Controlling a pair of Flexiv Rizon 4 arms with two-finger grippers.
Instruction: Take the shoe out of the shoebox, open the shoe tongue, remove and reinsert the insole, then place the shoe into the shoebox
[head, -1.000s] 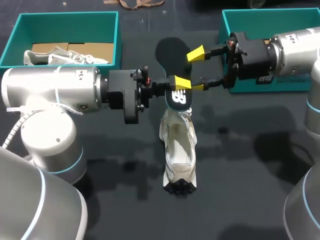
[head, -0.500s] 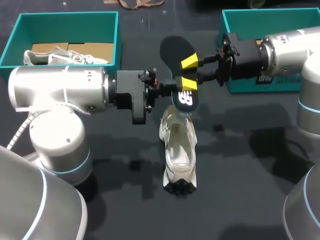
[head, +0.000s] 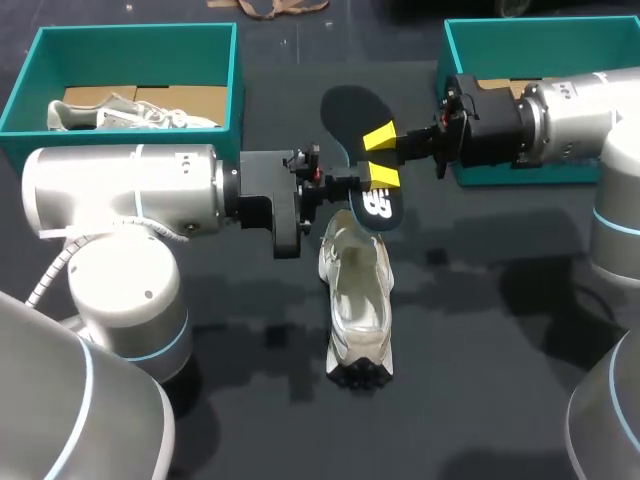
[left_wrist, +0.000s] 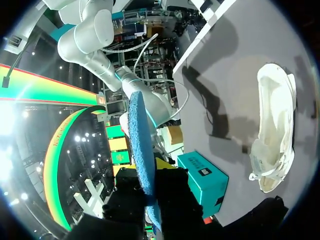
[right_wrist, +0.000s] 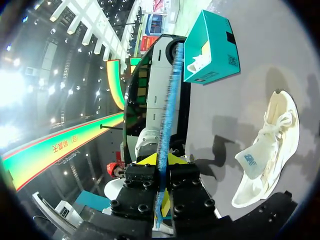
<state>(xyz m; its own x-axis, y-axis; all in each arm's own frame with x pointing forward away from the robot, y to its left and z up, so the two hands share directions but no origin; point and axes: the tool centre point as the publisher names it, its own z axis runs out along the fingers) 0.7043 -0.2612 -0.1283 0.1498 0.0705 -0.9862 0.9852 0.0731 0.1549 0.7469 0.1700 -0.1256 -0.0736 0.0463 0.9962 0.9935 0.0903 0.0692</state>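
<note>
Now both grippers pinch the insole above the shoe

Compared with a second ago, the right gripper (head: 380, 138) has changed most. Its yellow-tipped fingers, then spread wide on either side of the black insole (head: 352, 110), are now drawn together on it near mid-length. The left gripper (head: 378, 178) keeps its fingers closed on the same insole just below that spot, and the left arm has carried it a little toward the robot's right. Each wrist view shows the insole edge-on, its blue underside running up from between that gripper's fingers. The insole's heel end, marked with a white logo, still hangs over the collar of the white shoe (head: 358, 290). The shoe has not moved: it lies on the dark table (head: 480, 300) between the two arms, opening upward, apart from both boxes.

Two teal shoeboxes stand at the far side of the table. The left shoebox (head: 130, 32) holds a second white shoe (head: 130, 112) lying on its side against brown cardboard (head: 165, 97). The right shoebox (head: 560, 35) is largely covered by the right arm, and its contents cannot be made out.
</note>
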